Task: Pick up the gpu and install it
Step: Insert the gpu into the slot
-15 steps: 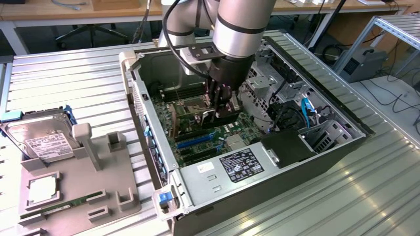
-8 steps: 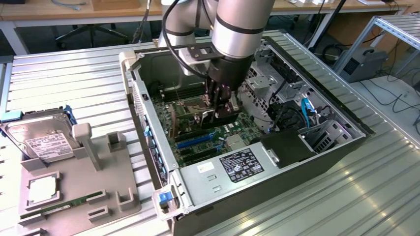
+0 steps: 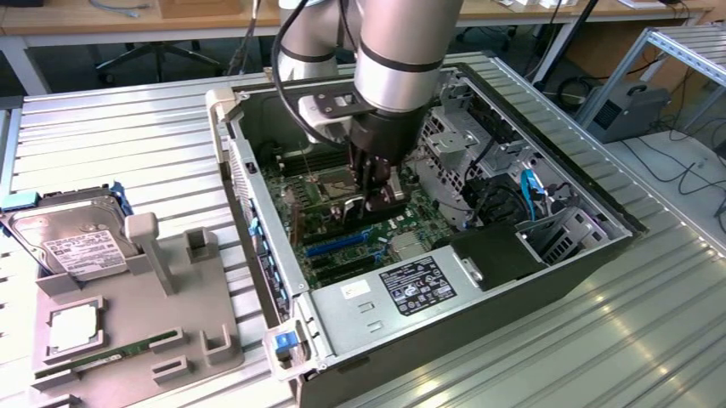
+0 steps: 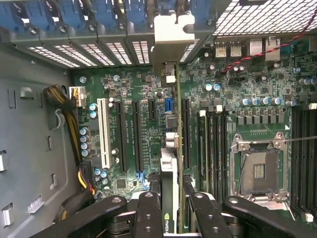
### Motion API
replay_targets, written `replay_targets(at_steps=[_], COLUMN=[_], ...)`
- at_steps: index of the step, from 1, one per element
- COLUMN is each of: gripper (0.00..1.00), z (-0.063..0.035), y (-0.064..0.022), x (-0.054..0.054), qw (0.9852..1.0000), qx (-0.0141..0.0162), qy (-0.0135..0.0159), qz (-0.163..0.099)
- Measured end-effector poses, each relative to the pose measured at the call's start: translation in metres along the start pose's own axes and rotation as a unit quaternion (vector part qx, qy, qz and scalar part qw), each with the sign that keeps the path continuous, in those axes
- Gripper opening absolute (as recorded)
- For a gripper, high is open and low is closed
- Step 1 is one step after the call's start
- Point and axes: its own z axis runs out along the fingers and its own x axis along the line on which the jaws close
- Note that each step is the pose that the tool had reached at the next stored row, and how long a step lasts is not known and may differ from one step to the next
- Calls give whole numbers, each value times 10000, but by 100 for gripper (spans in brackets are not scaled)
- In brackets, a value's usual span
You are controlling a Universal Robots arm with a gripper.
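My gripper is shut on the gpu, which I see edge-on between the two black fingers. The card's silver end bracket reaches the row of rear slot openings in the case. The card stands upright over the green motherboard, in line with the long black expansion slots. I cannot tell whether it is seated in a slot. In the exterior view the gripper is down inside the open computer case, just above the motherboard.
An open CPU socket lies beside the slots, and yellow and black cables run along the case wall. Outside the case, a grey fixture holds a hard drive, a CPU chip and a RAM stick. Drive cages crowd the case's far side.
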Motion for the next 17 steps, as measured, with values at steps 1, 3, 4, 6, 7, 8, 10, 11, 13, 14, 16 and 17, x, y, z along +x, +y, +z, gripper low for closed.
replay_targets(at_steps=[1, 3, 4, 6, 7, 8, 10, 11, 13, 14, 16, 17], gripper=[27, 27, 27, 27, 27, 27, 27, 27, 27, 27, 27, 27], z=[14, 48, 57, 67, 95, 115, 119, 130, 133, 133, 133, 133], y=[5, 19, 22, 22, 24, 25, 27, 43, 67, 75, 76, 80], x=[0, 1, 2, 1, 2, 2, 2, 3, 4, 5, 5, 5], qw=[10000, 10000, 10000, 10000, 10000, 10000, 10000, 9999, 9999, 9999, 9999, 9999], qx=[11, 39, 48, 54, 74, 92, 97, 114, 124, 125, 125, 125], qy=[-1, -1, 1, -1, -1, -2, -2, -2, -3, -3, -3, -3], qz=[0, 0, 0, 0, -1, -1, -1, -1, -1, -1, -2, -1])
